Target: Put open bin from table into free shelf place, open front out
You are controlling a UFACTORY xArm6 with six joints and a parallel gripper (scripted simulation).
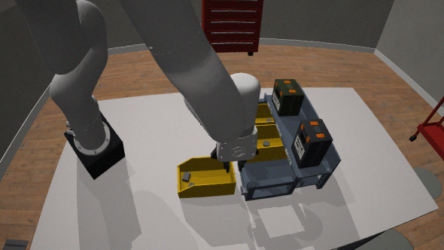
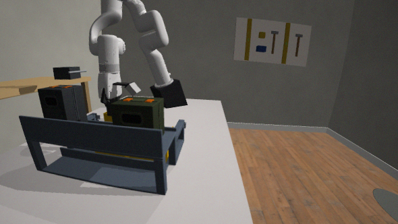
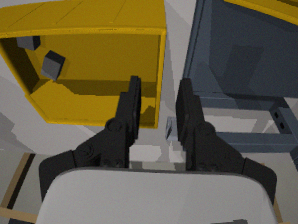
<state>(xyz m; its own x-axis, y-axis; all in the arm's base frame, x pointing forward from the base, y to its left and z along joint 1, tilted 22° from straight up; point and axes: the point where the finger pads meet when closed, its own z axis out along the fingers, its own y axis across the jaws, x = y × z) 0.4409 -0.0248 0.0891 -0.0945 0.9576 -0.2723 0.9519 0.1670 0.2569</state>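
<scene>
The yellow bin (image 1: 206, 190) (image 3: 107, 55) stands level on the table, its low open front facing the robot base, its rear wall toward the shelf (image 1: 269, 174) (image 3: 235, 70). Grey parts (image 1: 186, 176) (image 3: 53, 65) lie in its front end. My gripper (image 1: 234, 168) (image 3: 159, 90) is partly open and points down at the bin's rear wall. One finger is on the bin's inner side, the other outside, with a gap to the wall; exact finger depth is hard to tell. The free place is at the shelf's near end, beside the other yellow bins (image 1: 269, 130) (image 3: 275, 11).
A raised board (image 1: 289, 128) runs over the rear of the row. It carries a green box (image 1: 287, 99) (image 2: 136, 118) and a dark box (image 1: 314, 144) (image 2: 61, 102). The shelf's front edge is close to the outer finger. The arm hides part of the row in the top view.
</scene>
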